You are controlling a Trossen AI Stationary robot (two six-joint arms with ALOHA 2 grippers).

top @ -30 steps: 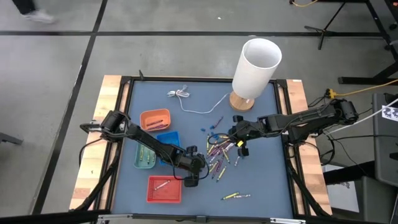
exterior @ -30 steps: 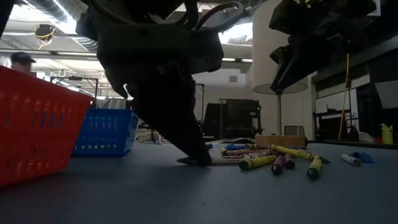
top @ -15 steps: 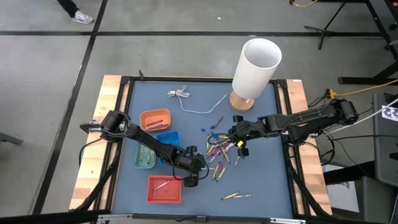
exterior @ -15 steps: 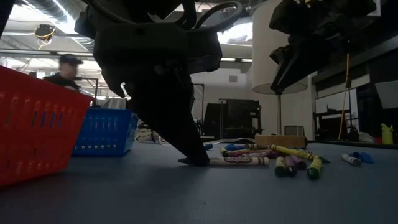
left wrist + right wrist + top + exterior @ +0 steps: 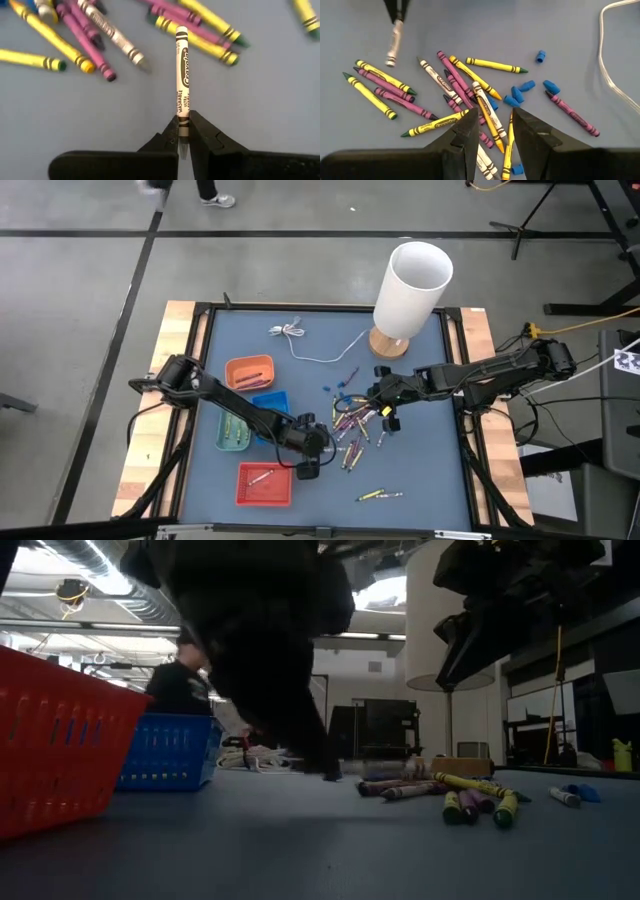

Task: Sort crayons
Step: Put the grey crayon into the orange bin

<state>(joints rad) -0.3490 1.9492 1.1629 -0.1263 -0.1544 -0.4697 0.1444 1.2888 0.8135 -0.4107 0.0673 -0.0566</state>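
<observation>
Since the earlier frames the left gripper (image 5: 183, 134) has pinched a whitish crayon (image 5: 182, 75) by its end and lifted it off the counter (image 5: 420, 470); a second ago that crayon lay flat under spread fingers. It now hangs near the left edge of the crayon pile (image 5: 352, 425), close to the red basket (image 5: 265, 485). The pile, mostly yellow, purple and pink, lies mid-counter with small blue bits (image 5: 521, 87) among it, and 2 more crayons (image 5: 378, 495) sit apart toward the front. The right gripper (image 5: 494, 131) hovers over the pile, fingers spread, holding nothing. The red basket holds 1 crayon and the green basket (image 5: 234, 433) a few; the orange basket (image 5: 250, 371) holds a couple and the blue basket (image 5: 270, 403) looks empty. Most of the sorting is probably still ahead.
</observation>
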